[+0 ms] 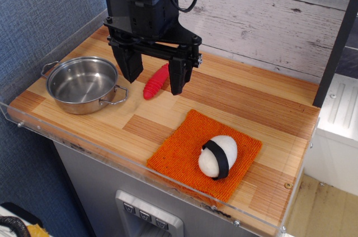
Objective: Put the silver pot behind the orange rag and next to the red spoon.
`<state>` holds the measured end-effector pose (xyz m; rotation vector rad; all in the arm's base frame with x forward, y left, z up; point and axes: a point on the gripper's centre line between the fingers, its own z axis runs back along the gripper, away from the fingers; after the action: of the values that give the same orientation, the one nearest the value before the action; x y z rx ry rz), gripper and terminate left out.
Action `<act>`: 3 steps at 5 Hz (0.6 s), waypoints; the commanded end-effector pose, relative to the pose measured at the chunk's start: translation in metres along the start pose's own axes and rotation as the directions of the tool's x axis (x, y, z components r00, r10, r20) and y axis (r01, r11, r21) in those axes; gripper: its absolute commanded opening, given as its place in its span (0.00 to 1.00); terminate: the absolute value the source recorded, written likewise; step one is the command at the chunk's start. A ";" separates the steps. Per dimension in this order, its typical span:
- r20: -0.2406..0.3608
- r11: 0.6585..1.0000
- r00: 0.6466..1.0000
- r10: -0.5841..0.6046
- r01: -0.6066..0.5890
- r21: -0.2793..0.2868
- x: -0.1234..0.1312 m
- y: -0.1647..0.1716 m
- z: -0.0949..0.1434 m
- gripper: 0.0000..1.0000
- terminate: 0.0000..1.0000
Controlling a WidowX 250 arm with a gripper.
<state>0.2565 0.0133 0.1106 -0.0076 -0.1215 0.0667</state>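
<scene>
The silver pot stands upright and empty on the left of the wooden table, its wire handles pointing left and right. The red spoon lies just right of the pot; only its ribbed red handle shows, its far end hidden behind the gripper. The orange rag lies at the front right with a white rice ball on it. My gripper hangs open and empty above the spoon, its two black fingers either side of the handle, right of the pot and behind the rag.
A clear acrylic rim runs along the table's front and right edges. A pale plank wall stands behind the table. A dark post rises at the right edge. Bare wood lies behind the rag.
</scene>
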 end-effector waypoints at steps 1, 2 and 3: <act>0.000 1.000 1.000 0.000 0.000 0.000 0.000 0.000 0.000 1.00 0.00; 0.011 1.000 1.000 0.017 -0.017 0.018 0.002 0.030 0.003 1.00 0.00; 0.086 0.999 0.996 -0.023 0.021 0.025 0.015 0.063 0.009 1.00 0.00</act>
<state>0.2618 0.0774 0.1104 0.0063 -0.1748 0.0444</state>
